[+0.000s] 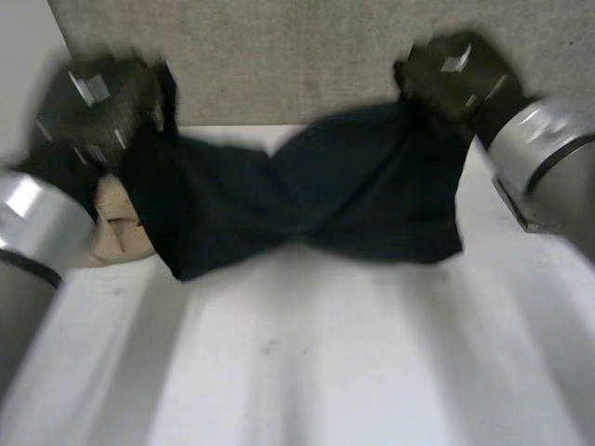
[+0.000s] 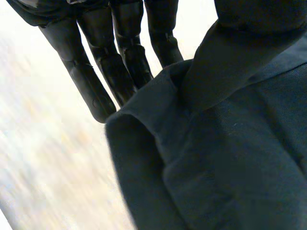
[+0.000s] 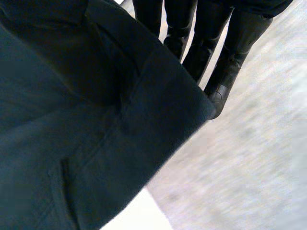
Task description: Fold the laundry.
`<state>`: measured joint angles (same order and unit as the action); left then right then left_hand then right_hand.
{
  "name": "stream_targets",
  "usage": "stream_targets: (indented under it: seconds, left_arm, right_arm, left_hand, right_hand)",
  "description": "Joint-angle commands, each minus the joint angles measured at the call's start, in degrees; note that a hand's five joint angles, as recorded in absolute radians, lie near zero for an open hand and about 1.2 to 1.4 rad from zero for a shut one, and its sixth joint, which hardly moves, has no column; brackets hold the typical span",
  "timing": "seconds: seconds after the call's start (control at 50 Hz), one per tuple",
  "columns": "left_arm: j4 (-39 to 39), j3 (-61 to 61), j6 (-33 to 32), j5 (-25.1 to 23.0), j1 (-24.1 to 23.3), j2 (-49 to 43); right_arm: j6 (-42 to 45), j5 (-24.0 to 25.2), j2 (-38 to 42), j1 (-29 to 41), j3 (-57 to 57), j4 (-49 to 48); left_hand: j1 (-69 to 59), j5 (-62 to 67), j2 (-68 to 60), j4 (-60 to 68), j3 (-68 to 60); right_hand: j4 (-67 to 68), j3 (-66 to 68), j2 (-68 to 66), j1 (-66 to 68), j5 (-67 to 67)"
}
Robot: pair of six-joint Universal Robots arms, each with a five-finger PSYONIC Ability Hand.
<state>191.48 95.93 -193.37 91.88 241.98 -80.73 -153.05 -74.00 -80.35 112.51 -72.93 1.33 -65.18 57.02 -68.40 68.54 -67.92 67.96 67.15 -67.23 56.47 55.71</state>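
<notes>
Head view: 1 dark navy soft cloth garment (image 1: 353, 186) hangs over white table (image 1: 325, 372), long axis 9–3 o'clock, twisted mid-span, betw. 2 hands: left hand (image 1: 93, 107) at 9, right hand (image 1: 456, 70) at 3; 1 beige crumpled cloth (image 1: 116, 228) at 9. Left wrist view: straight fingers (image 2: 86, 81) pinch garment's (image 2: 230, 158) hemmed edge vs thumb. Right wrist view: fingers (image 3: 225, 72) straight, same grip on garment (image 3: 72, 143).

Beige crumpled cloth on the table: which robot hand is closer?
Left. The left hand hangs close by the beige crumpled cloth; the right hand holds the far end of the dark cloth.
</notes>
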Motion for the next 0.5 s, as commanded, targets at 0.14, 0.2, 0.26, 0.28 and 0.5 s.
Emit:
stream_targets:
  seconds: [0.14,0.2,0.26,0.28,0.5]
  left_arm:
    - [2.8,-18.3,-4.6,0.0,0.5,2.8]
    - [2.8,-20.3,-4.6,0.0,0.6,2.3]
    - [2.8,-22.0,-4.7,0.0,0.5,1.2]
    - [2.8,-22.4,-4.6,-0.1,0.5,0.3]
    - [4.4,-33.5,-4.8,-1.8,0.9,-21.5]
  right_arm:
    - [-2.9,-0.3,-13.3,-1.6,1.6,-0.2]
    - [-2.9,-0.3,-14.0,-3.2,2.3,3.5]
    - [-3.0,0.0,-14.0,-4.6,3.6,6.9]
    - [-3.0,0.0,-14.0,-4.8,3.9,7.6]
    - [-5.3,0.0,0.7,-4.8,10.0,2.6]
  left_hand:
    - [-14.8,13.0,-11.6,11.5,-12.1]
    - [-14.8,13.0,-11.6,11.5,-12.1]
    - [-14.8,13.0,-11.6,11.5,-12.1]
    - [-14.8,13.0,-11.6,11.5,-12.1]
    - [-14.8,13.0,-11.6,11.5,-12.1]
  right_hand:
    - [12.0,12.9,-12.8,23.5,14.3]
    - [12.0,12.9,-12.8,23.5,14.3]
    - [12.0,12.9,-12.8,23.5,14.3]
    - [12.0,12.9,-12.8,23.5,14.3]
    - [12.0,12.9,-12.8,23.5,14.3]
